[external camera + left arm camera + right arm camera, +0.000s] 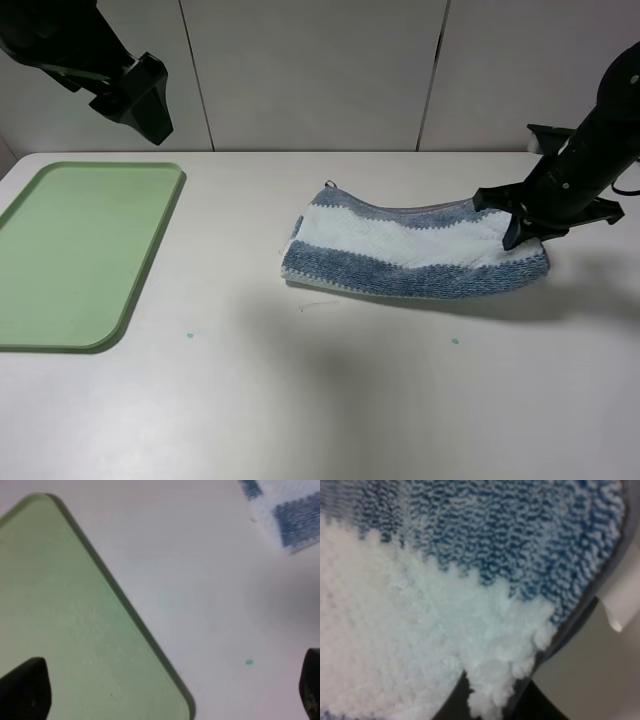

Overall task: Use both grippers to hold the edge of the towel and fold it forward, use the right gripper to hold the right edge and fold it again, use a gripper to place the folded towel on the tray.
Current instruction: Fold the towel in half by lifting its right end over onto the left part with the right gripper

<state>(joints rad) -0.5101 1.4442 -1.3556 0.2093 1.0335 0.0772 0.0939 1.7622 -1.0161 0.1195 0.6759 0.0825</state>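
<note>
The towel (400, 250), striped blue-grey and white, lies folded in a long band right of the table's middle, its grey-piped edge (420, 211) along the far side. My right gripper (520, 225) sits at the towel's right end, shut on the cloth there. In the right wrist view the terry (445, 605) fills the frame and a pinch of it runs down between the dark fingers (452, 707); the white tag (620, 600) sticks out beside them. My left gripper (140, 95) hangs open, high above the far left, over the pale-green tray (80, 250). The left wrist view shows the tray's corner (65, 605) and a towel corner (295, 515).
Small teal specks (190, 336) (455, 341) and a loose thread (320, 305) lie on the white table in front of the towel. A panelled wall (320, 70) stands behind the table's back edge.
</note>
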